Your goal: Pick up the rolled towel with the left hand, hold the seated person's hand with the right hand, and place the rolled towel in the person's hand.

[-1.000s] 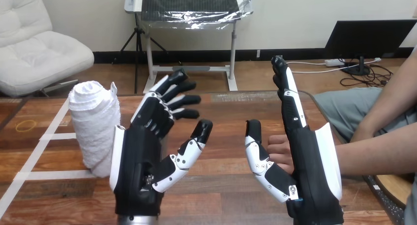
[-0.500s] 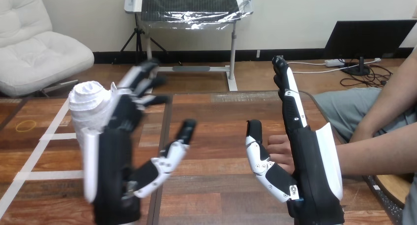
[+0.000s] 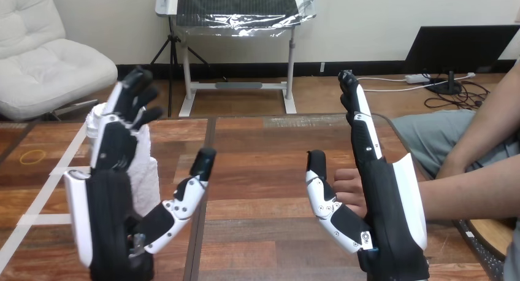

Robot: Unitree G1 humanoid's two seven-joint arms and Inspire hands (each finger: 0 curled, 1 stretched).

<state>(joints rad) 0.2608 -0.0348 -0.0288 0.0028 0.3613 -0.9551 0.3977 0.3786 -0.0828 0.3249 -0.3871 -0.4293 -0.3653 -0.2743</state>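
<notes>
Rolled towel stands upright on the wooden table, in the left part and not far from the far edge. It is mostly hidden behind the left hand.

Left hand is raised directly in front of the towel, w/ fingers straight and pointing up and thumb spread wide to the right. It is wide open and grips nothing. Cannot tell if it touches the towel.

Right hand is raised over the table's right part, seen edge-on, also wide open: fingers straight up, thumb apart at the left.

The person's hand comes in from the right edge and lies btw. this thumb and the fingers, close to the palm. No robot finger is curled around it.
</notes>
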